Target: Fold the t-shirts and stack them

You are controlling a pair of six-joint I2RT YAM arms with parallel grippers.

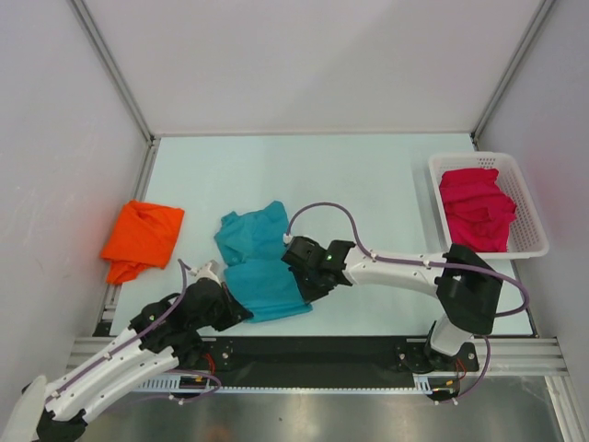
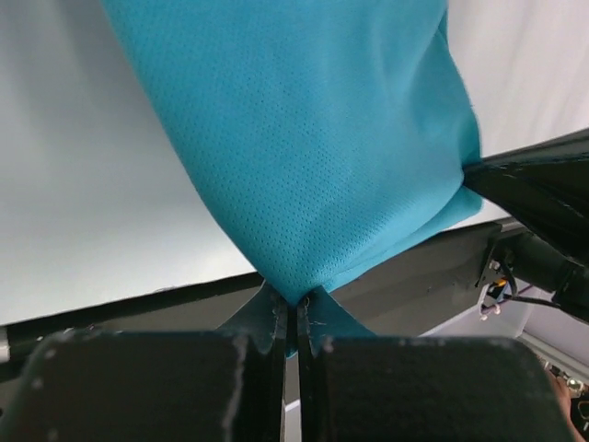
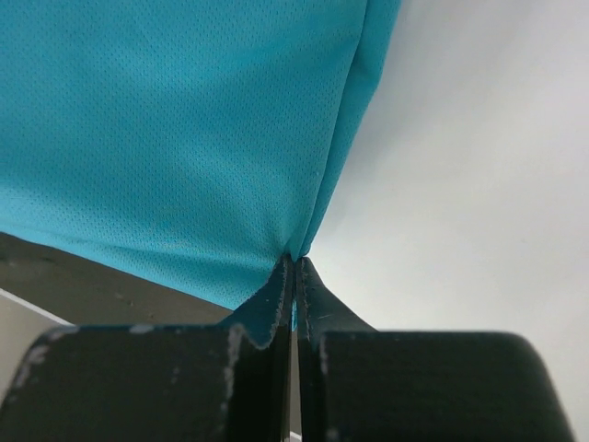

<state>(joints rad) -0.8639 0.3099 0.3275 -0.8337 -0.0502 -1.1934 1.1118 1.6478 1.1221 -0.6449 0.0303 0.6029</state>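
Teal t-shirt [image 1: 262, 267] in left hand [image 2: 294, 311]

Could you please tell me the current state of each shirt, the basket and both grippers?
orange shirt: loosely folded, lying on the table.
teal shirt: partly folded, pinched by both grippers.
pink shirt: crumpled in the basket.
basket: holds pink shirt.
left gripper: shut on teal shirt.
right gripper: shut on teal shirt.

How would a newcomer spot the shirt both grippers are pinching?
On the table, look at the near edge between the arms. The teal t-shirt lies there, left gripper and right gripper each shut on it. Only it is teal; the orange t-shirt lies far left, the pink t-shirt in the white basket.
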